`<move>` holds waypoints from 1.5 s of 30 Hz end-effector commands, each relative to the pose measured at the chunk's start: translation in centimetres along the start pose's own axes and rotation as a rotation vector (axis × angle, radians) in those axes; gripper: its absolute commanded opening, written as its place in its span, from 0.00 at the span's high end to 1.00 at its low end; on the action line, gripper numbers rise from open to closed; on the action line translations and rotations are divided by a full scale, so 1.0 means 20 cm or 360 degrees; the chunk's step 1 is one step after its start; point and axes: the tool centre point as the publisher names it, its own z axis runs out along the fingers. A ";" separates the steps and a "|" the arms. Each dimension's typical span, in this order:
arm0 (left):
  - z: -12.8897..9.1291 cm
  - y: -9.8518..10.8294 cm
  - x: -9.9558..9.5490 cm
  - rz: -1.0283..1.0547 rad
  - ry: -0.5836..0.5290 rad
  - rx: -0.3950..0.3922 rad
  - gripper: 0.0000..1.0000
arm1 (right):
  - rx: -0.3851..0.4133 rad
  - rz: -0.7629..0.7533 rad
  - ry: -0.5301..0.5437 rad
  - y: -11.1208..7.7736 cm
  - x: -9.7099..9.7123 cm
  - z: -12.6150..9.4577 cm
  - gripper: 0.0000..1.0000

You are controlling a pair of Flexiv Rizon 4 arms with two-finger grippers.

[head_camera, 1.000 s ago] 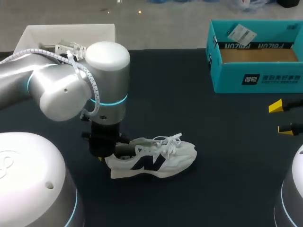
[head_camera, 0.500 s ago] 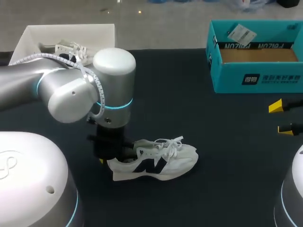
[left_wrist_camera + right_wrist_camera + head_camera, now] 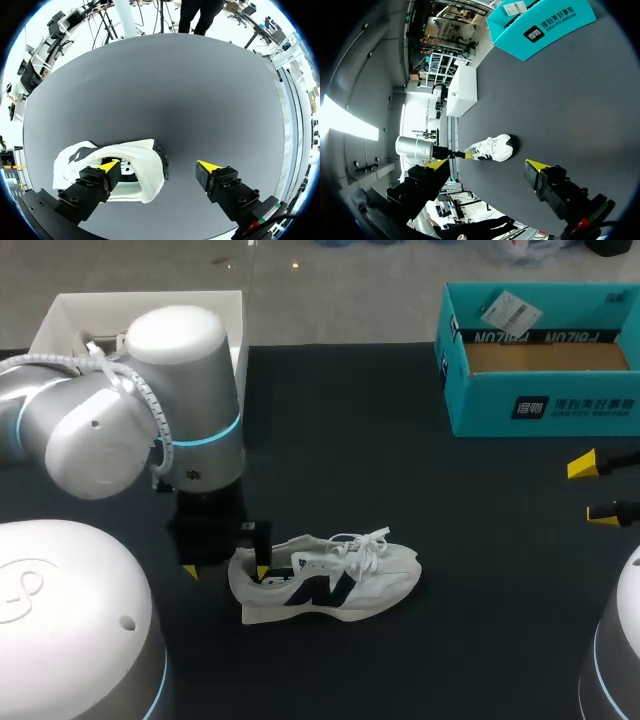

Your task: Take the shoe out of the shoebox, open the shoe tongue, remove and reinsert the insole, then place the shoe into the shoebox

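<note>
OK, shoe [image 3: 340, 575] is out of the shoebox [image 3: 540, 400] on the desk [image 3: 450, 540], my left tool [image 3: 226, 571] wide open astride its heel, gripping nothing, so tongue, insole & reboxing steps all left, I'd say.

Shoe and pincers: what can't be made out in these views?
- Insole, whether seated: head view, the collar of the shoe and a finger of the left pincer cover the opening; left wrist view, that finger blocks most of it.
- White box contents: head view, the left arm blocks them.
- Right pincer: head view, cut by the edge beyond its yellow tips.
- Laces and tongue: right wrist view, too small.
</note>
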 end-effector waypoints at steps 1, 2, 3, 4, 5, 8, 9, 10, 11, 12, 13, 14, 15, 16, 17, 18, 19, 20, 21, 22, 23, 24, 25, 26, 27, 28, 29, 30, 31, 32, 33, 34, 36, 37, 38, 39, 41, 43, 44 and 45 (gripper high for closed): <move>-0.12 -0.13 0.23 -0.0181 -0.0352 -0.0152 0.00 | -0.0003 0.0002 -0.0004 -0.01 0.00 0.00 0.00; -0.13 -0.15 0.27 -0.0271 -0.0410 -0.0207 0.00 | -0.0003 0.0002 -0.0004 -0.01 0.00 0.00 0.00; -0.12 -0.18 0.29 -0.0361 -0.0458 -0.0268 0.00 | -0.0003 0.0002 -0.0004 -0.01 0.00 0.00 0.00; -0.12 -0.21 0.32 -0.0470 -0.0547 -0.0345 0.00 | -0.0003 0.0002 -0.0004 -0.01 0.00 0.00 0.00; -0.11 -0.23 0.34 -0.0539 -0.0648 -0.0391 0.00 | -0.0003 0.0002 -0.0004 -0.01 0.00 0.00 0.00; -0.06 -0.28 0.41 -0.0711 -0.0950 -0.0477 0.00 | -0.0003 0.0002 -0.0004 -0.01 0.00 0.00 0.00; -0.04 -0.26 0.42 -0.0707 -0.1003 -0.0428 0.00 | -0.0003 0.0002 -0.0004 -0.01 0.00 0.00 0.00; -0.04 -0.26 0.42 -0.0707 -0.1003 -0.0428 0.00 | -0.0003 0.0002 -0.0004 -0.01 0.00 0.00 0.00; -0.04 -0.26 0.42 -0.0707 -0.1003 -0.0428 0.00 | -0.0003 0.0002 -0.0004 -0.01 0.00 0.00 0.00; -0.04 -0.26 0.42 -0.0707 -0.1003 -0.0428 0.00 | -0.0003 0.0002 -0.0004 -0.01 0.00 0.00 0.00; -0.04 -0.26 0.42 -0.0707 -0.1003 -0.0428 0.00 | -0.0003 0.0002 -0.0004 -0.01 0.00 0.00 0.00; -0.04 -0.26 0.42 -0.0707 -0.1003 -0.0428 0.00 | -0.0003 0.0002 -0.0004 -0.01 0.00 0.00 0.00; -0.04 -0.26 0.42 -0.0707 -0.1003 -0.0428 0.00 | -0.0003 0.0002 -0.0004 -0.01 0.00 0.00 0.00; -0.04 -0.26 0.42 -0.0707 -0.1003 -0.0428 0.00 | -0.0003 0.0002 -0.0004 -0.01 0.00 0.00 0.00; -0.04 -0.26 0.42 -0.0707 -0.1003 -0.0428 0.00 | -0.0003 0.0002 -0.0004 -0.01 0.00 0.00 0.00; -0.04 -0.26 0.42 -0.0707 -0.1003 -0.0428 0.00 | -0.0003 0.0002 -0.0004 -0.01 0.00 0.00 0.00; -0.04 -0.26 0.42 -0.0707 -0.1003 -0.0428 0.00 | -0.0003 0.0002 -0.0004 -0.01 0.00 0.00 0.00; -0.04 -0.26 0.42 -0.0707 -0.1003 -0.0428 0.00 | -0.0003 0.0002 -0.0004 -0.01 0.00 0.00 0.00; -0.04 -0.26 0.42 -0.0707 -0.1003 -0.0428 0.00 | -0.0003 0.0002 -0.0004 -0.01 0.00 0.00 0.00; -0.04 -0.26 0.42 -0.0707 -0.1003 -0.0428 0.00 | -0.0003 0.0002 -0.0004 -0.01 0.00 0.00 0.00; -0.04 -0.26 0.42 -0.0707 -0.1003 -0.0428 0.00 | -0.0003 0.0002 -0.0004 -0.01 0.00 0.00 0.00; -0.04 -0.26 0.42 -0.0707 -0.1003 -0.0428 0.00 | -0.0003 0.0002 -0.0004 -0.01 0.00 0.00 0.00; -0.04 -0.23 0.40 -0.0815 -0.1049 -0.0390 0.00 | -0.0003 0.0002 -0.0004 -0.01 0.00 0.00 0.00; -0.05 -0.20 0.39 -0.0914 -0.1144 -0.0273 0.00 | -0.0003 0.0002 -0.0004 -0.01 0.00 0.00 0.00; -0.05 -0.17 0.39 -0.1012 -0.1199 -0.0206 0.00 | -0.0003 0.0002 -0.0004 -0.01 0.00 0.00 0.00; -0.05 -0.14 0.39 -0.1098 -0.1230 -0.0172 0.00 | -0.0003 0.0002 -0.0004 -0.01 0.00 0.00 0.00; -0.05 -0.11 0.40 -0.1178 -0.1271 -0.0088 0.00 | -0.0003 0.0002 -0.0004 -0.01 0.00 0.00 0.00; -0.06 -0.08 0.41 -0.1276 -0.1312 -0.0030 0.00 | -0.0003 0.0002 -0.0004 -0.01 0.00 0.00 0.00; -0.05 -0.05 0.43 -0.1370 -0.1330 0.0035 0.00 | -0.0003 0.0002 -0.0004 -0.01 0.00 0.00 0.00; -0.05 -0.03 0.44 -0.1420 -0.1326 0.0064 0.00 | -0.0003 0.0002 -0.0004 -0.01 0.00 0.00 0.00; -0.04 0.01 0.45 -0.1531 -0.1324 0.0115 0.00 | -0.0003 0.0002 -0.0004 -0.01 0.00 0.00 0.00; -0.04 0.03 0.47 -0.1580 -0.1339 0.0186 0.00 | -0.0003 0.0002 -0.0004 -0.01 0.00 0.00 0.00; -0.04 0.06 0.49 -0.1679 -0.1373 0.0257 0.00 | -0.0003 0.0002 -0.0004 -0.01 0.00 0.00 0.00; -0.04 0.07 0.50 -0.1700 -0.1399 0.0312 0.00 | -0.0003 0.0002 -0.0004 -0.01 0.00 0.00 0.00; -0.04 0.08 0.51 -0.1725 -0.1426 0.0352 0.00 | -0.0003 0.0002 -0.0004 -0.01 0.00 0.00 0.00; -0.04 0.09 0.51 -0.1753 -0.1437 0.0393 0.00 | -0.0003 0.0002 -0.0004 -0.01 0.00 0.00 0.00; -0.04 0.11 0.52 -0.1759 -0.1457 0.0466 0.00 | -0.0003 0.0002 -0.0004 -0.01 0.00 0.00 0.00; -0.07 0.11 0.51 -0.1711 -0.1391 0.0432 0.00 | -0.0003 0.0002 -0.0004 -0.01 0.00 0.00 0.00; -0.08 0.10 0.49 -0.1646 -0.1341 0.0365 0.00 | -0.0003 0.0002 -0.0004 -0.01 0.00 0.00 0.00; -0.10 0.08 0.46 -0.1556 -0.1205 0.0165 0.00 | -0.0003 0.0002 -0.0004 -0.01 0.00 0.00 0.00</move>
